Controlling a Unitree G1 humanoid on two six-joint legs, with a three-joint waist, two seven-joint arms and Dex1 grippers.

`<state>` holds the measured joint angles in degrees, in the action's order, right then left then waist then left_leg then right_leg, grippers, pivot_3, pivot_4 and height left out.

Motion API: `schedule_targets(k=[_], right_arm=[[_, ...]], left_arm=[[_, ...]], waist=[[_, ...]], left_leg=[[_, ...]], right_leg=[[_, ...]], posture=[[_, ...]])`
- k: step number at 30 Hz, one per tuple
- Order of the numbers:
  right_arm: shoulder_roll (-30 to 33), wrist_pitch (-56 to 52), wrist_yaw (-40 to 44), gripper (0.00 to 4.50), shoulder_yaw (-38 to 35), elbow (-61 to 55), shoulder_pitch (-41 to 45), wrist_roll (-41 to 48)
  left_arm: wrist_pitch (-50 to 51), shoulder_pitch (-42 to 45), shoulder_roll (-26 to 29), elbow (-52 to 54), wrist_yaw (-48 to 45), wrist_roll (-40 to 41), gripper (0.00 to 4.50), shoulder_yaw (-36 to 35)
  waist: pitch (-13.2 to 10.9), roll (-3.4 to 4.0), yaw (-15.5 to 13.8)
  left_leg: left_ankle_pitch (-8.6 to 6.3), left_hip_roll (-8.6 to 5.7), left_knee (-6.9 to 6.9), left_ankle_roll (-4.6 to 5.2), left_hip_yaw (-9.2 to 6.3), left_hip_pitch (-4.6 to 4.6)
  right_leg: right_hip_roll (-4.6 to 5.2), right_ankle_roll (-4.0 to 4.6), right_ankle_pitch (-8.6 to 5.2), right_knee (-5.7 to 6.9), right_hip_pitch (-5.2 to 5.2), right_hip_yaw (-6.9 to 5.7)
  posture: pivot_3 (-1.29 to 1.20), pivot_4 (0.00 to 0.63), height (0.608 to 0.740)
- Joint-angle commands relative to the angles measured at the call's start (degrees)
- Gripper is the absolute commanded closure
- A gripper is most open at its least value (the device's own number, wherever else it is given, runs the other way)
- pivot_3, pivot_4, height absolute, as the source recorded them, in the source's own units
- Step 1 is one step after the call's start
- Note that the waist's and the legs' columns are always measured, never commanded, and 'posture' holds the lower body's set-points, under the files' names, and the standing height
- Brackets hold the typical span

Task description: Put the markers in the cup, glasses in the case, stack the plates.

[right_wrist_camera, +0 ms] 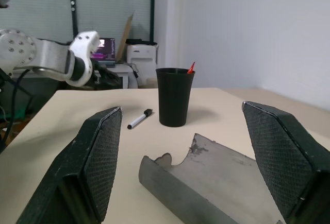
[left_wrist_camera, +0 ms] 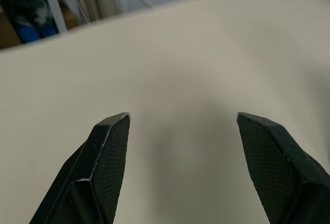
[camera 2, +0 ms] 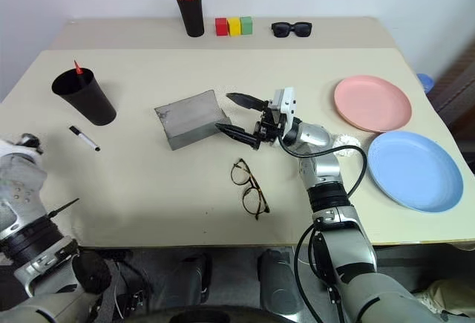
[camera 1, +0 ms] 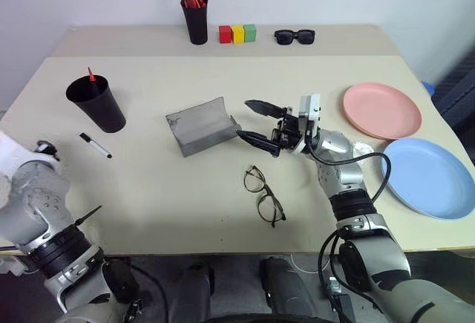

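The right gripper (camera 1: 254,121) hangs wide open and empty just beside the open case (camera 1: 199,125); glasses (camera 1: 263,194) lie nearer the table edge. The left gripper (left_wrist_camera: 180,131) gapes too, holding nothing.

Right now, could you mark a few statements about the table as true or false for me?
1. The red marker stands in the cup. True.
2. The white marker is in the cup too. False: it lies on the table beside the cup.
3. The glasses are inside the case. False: they lie unfolded on the table, nearer the robot than the open case.
4. The right claw is open next to the case, holding nothing. True.
5. The pink plate is stacked on the blue plate. False: they lie side by side.
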<state>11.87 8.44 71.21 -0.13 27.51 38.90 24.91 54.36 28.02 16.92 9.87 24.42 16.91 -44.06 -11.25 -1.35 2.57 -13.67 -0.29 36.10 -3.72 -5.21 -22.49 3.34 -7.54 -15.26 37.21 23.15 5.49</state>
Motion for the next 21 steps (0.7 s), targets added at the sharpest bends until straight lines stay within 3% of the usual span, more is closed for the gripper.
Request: schedule_targets(k=[1, 10, 21], right_arm=[[-0.3, 1.0, 0.2, 0.70, -0.3, -0.5, 1.6, 0.2], [0.1, 1.1, -0.5, 0.70, -0.8, -1.4, 0.7, 0.1], [0.5, 1.1, -1.0, 0.70, -0.6, -2.5, -0.4, 0.0]], left_arm=[[0.2, 2.3, 1.1, -1.9, 1.6, -3.0, 1.13, 3.9], [-2.2, 7.1, 2.5, -10.6, 4.1, -8.5, 1.13, 8.3], [-6.3, 11.7, -0.8, -18.9, 5.4, -9.1, 1.13, 9.6]], waist=[[0.0, 0.00, 0.0], [0.0, 0.00, 0.1], [0.0, 0.00, -0.1]], left_leg=[[0.00, 0.00, 0.00, 0.00, 0.00, 0.00], [0.01, 0.01, -0.08, -0.03, 0.00, 0.00], [0.05, -0.01, -0.08, -0.09, 0.00, -0.01]], right_leg=[[0.00, 0.00, 0.00, -0.01, 0.00, 0.00], [-0.01, 0.00, 0.00, -0.01, 0.05, 0.00], [0.02, 0.00, 0.01, -0.02, 0.04, 0.00]], posture=[[0.00, 0.150, 0.740], [0.00, 0.150, 0.740], [0.00, 0.150, 0.740]])
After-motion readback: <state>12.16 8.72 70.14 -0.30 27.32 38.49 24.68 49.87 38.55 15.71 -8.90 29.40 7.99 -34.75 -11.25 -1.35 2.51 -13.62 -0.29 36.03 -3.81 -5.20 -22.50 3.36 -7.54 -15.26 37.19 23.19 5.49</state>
